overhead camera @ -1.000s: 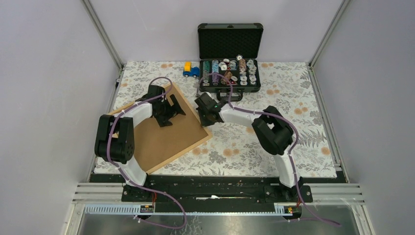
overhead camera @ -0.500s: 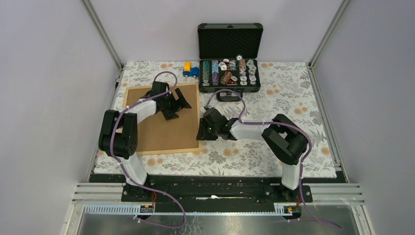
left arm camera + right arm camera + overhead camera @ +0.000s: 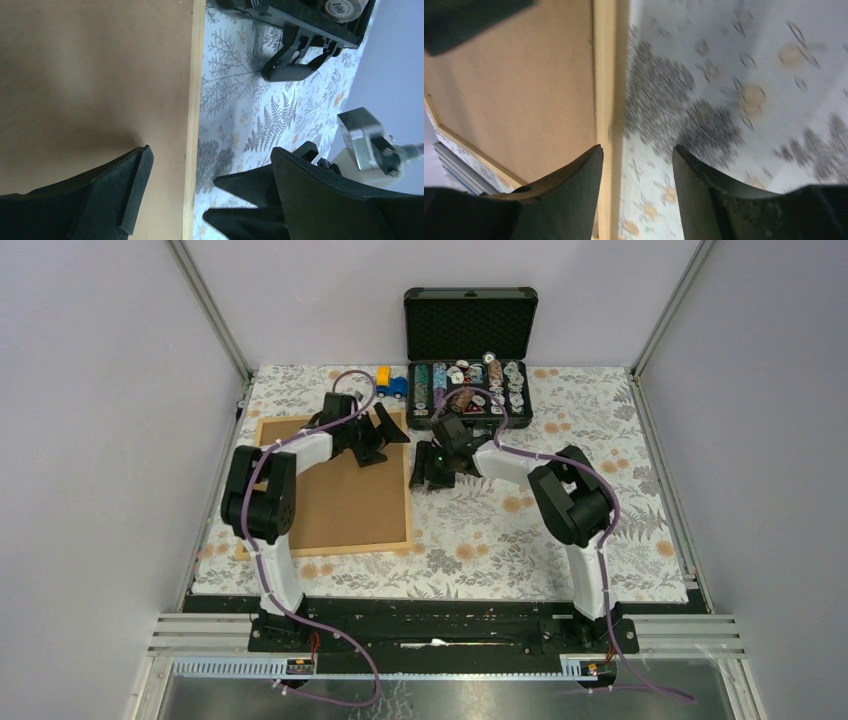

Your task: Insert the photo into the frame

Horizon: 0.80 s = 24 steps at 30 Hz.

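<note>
The right gripper [image 3: 636, 150] hangs with its jaws part open and nothing between them, low over the right-hand rim of the frame [image 3: 606, 75]. One finger is over the frame, the other over the flowered cloth [image 3: 734, 75], which is blurred in this view. In the top view, open cloth spreads to its right and below. The left gripper [image 3: 385, 435], spread wide and empty, sits over the frame's upper right corner. Brown backing [image 3: 335, 495] fills the frame, which lies flat left of centre, and the left arm covers part of its upper edge. The black case [image 3: 470, 390] stands near, at upper centre.
</note>
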Motion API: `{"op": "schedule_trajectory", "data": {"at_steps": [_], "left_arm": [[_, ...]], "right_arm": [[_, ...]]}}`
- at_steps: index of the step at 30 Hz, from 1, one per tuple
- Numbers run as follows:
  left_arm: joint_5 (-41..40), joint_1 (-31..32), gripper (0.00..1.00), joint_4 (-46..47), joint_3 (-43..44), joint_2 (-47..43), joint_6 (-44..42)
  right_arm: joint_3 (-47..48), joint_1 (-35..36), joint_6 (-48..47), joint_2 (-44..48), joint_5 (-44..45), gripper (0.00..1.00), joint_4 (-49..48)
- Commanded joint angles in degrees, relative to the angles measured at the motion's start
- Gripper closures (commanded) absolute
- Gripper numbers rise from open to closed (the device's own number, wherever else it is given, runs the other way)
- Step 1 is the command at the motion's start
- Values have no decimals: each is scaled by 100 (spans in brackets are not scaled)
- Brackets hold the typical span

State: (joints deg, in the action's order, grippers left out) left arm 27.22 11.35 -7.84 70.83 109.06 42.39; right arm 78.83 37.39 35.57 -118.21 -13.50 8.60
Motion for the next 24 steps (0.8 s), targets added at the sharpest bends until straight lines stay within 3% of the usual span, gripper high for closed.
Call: {"op": "schedule_trajectory", "data": {"at_steps": [1,4,9,17,24], "left_arm": [[865,25,1,1464,35,530,538],[614,14,1,1580,-182,654,616],[-694,-153,1,239,-604,748,463],[-1050,-487,1,169,-1624,486,751],[-1191,-485,1,111,-1847,182,774]], "right_arm": [[885,68,-217,-599,-287,42,361],[1154,64,-183,-851,-310,45,451],[1086,64,-232,-861,-58,46,504],[1396,152,-230,-1104,43,50,845],[1482,594,-227,-1324,1175,50,1749]]}}
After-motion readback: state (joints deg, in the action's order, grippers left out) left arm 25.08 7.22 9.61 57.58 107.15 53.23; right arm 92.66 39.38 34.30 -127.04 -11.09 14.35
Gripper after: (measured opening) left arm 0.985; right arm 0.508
